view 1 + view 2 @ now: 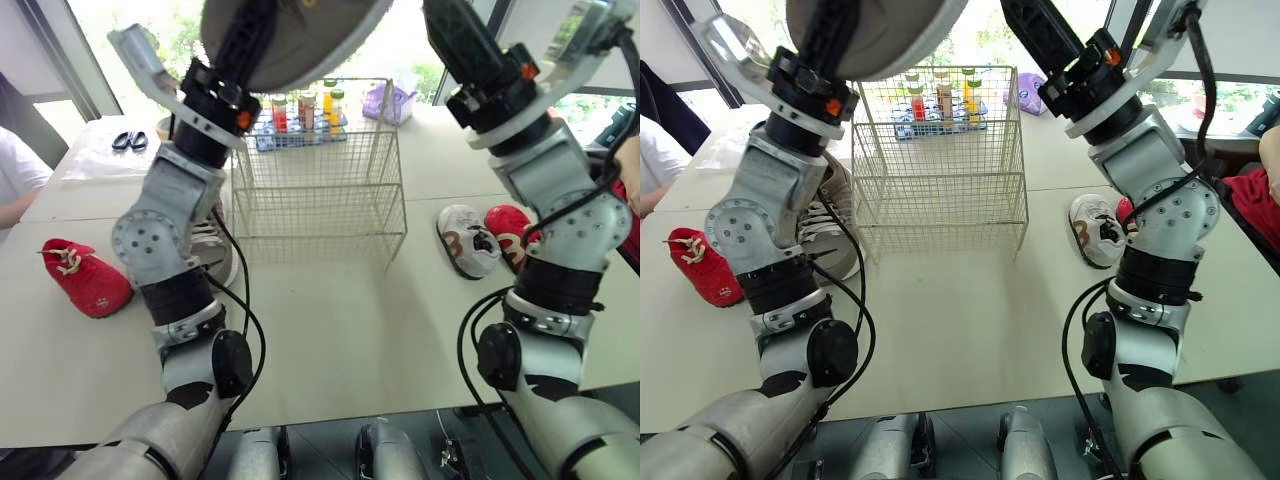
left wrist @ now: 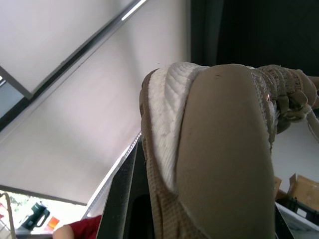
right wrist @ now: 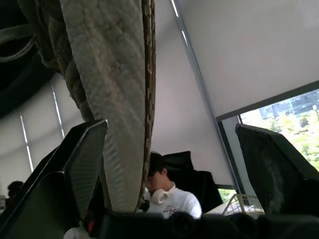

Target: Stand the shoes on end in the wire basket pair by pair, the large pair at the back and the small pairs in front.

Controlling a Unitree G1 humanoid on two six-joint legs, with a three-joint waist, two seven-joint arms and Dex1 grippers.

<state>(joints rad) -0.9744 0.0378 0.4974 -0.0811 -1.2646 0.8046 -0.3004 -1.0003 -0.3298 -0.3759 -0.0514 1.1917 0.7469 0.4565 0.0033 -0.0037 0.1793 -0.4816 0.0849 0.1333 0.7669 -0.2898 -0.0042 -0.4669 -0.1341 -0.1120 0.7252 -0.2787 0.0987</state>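
Large tan shoe (image 1: 300, 35), knit upper, pale ribbed sole: held high above the wire basket (image 1: 320, 190), upper facing the head camera. Left gripper (image 1: 243, 45): clamped on this shoe, one black finger lying along the sole. Right gripper (image 3: 169, 129): raised alongside, fingers spread wide and holding nothing, with the shoe hanging against one finger (image 3: 84, 154) rather than between the two. Basket: on the white table (image 1: 330, 340) below the shoe, no shoe in it yet. Step judged in hand: setting the large shoe at the back. It should be carried over the far half, turned on end, and lowered until it leans on the rear wire before being let go, with room left beside it for its mate. Likely mate, a laced grey-white sneaker (image 1: 212, 250): on the table just beside the basket. Small pairs: red shoe (image 1: 85, 275) well to the left; white shoe (image 1: 468, 238) and red shoe (image 1: 510, 225) to the right.
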